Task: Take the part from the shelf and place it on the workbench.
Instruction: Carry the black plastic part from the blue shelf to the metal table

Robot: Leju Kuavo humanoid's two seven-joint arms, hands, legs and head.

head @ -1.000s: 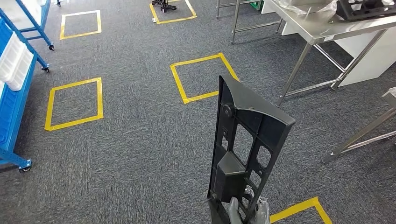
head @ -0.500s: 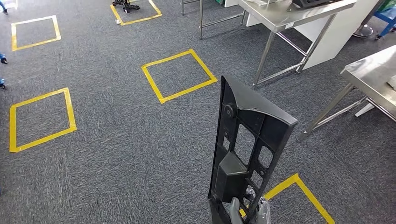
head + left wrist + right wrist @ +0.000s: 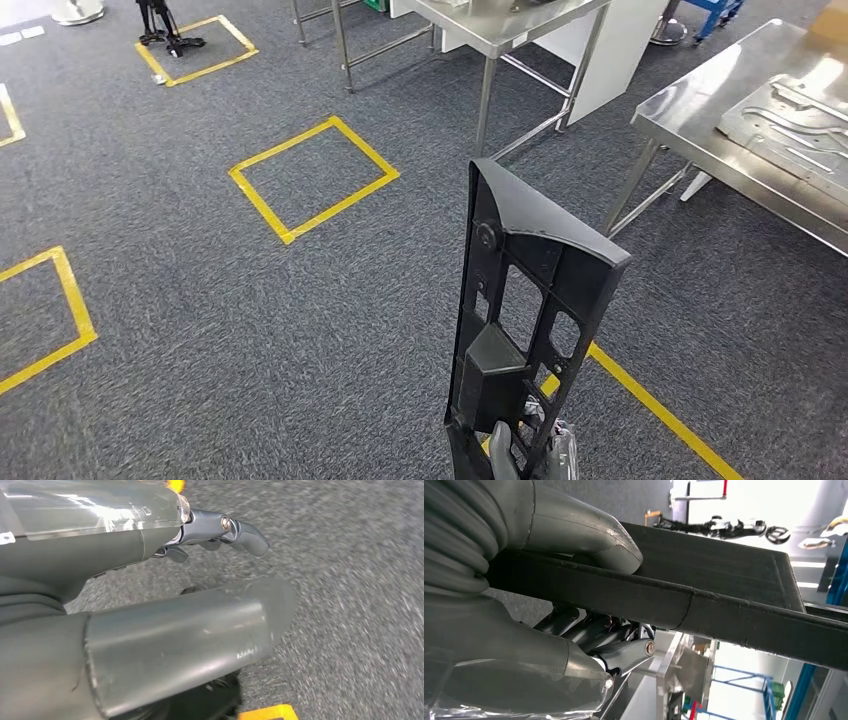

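- Part [image 3: 530, 320]: long black plastic frame with cut-out windows, carried upright over grey carpet, not yet on any table. Lower end is grasped by the right hand [image 3: 530, 452]; in the right wrist view the thumb [image 3: 574, 530] lies over one face and the fingers [image 3: 594, 635] curl under the other.
- Left hand [image 3: 220, 532]: hangs over the carpet, grasping nothing, fingers open.
- Workbench [image 3: 690, 120]: steel table ahead on the right, well apart from the part. Metal plates [image 3: 790, 120] already lie along its near edge.
- Risk, grip: hold is low on a tall piece; a walking jolt could tip or twist it out of the fingers.
- Risk, approach: the top end could strike the workbench's near edge or a steel leg [image 3: 625, 195] if the turn is cut close.
- Risk, placement: setting down on the plates could leave the part rocking; bare steel to their left looks safer.
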